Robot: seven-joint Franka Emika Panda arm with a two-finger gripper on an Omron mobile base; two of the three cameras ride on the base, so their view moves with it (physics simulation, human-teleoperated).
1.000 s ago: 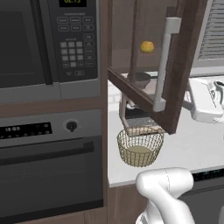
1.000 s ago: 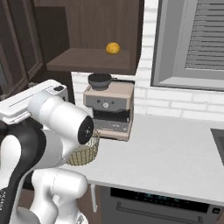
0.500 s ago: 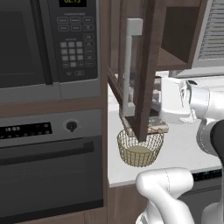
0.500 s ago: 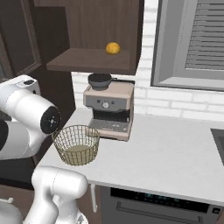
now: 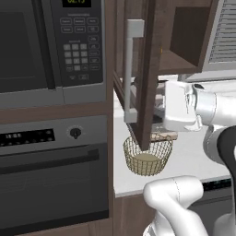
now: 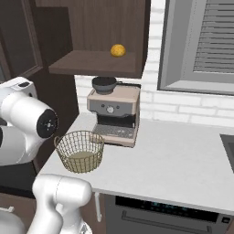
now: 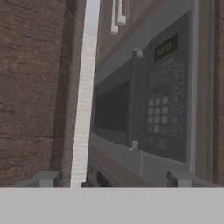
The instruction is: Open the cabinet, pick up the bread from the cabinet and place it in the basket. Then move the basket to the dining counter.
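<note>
The cabinet (image 5: 147, 69) door stands swung far out, edge-on toward me in the left base view, so I judge the opening step is nearly finished. Beside it is the microwave (image 7: 148, 105), which my hand camera faces. My gripper (image 7: 113, 178) has its fingers spread wide, holding nothing; the door's wooden edge runs just beside one fingertip. The basket (image 6: 79, 151) waits empty on the white worktop (image 6: 183, 164), next to the coffee machine (image 6: 113, 114). The bread (image 6: 118, 50) lies on the open shelf above. Next I must draw my hand away from the door and reach up to the bread.
</note>
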